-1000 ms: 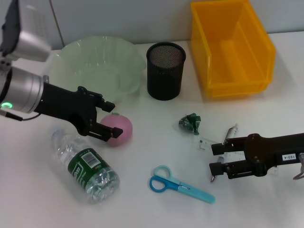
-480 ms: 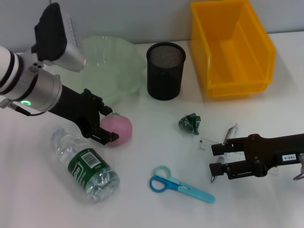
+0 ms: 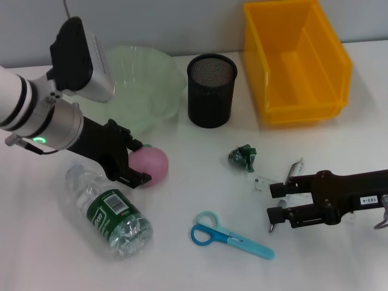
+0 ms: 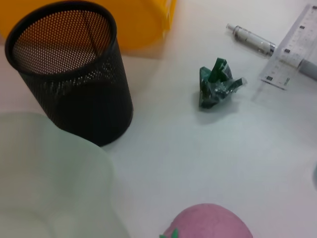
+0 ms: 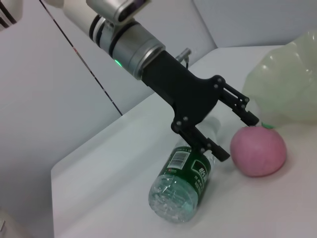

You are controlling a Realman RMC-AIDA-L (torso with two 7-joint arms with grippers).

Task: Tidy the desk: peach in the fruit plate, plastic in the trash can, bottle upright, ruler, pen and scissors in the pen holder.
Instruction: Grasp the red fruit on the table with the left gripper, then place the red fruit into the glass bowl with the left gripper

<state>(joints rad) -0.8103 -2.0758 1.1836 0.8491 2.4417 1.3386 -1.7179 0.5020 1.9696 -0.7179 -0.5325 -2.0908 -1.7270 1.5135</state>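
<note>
Nothing is tidied yet: your left gripper, jaws spread, brackets the peach on the desk at 5 o'clock of the fruit plate. The bottle lies flat, scissors and plastic wad loose. The right gripper waits, released. Only the left wrist view shows the pen and ruler clearly.

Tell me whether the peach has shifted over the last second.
Hardly, if at all: the peach sits where it was relative to the pen holder, with the open left tool around it.
</note>
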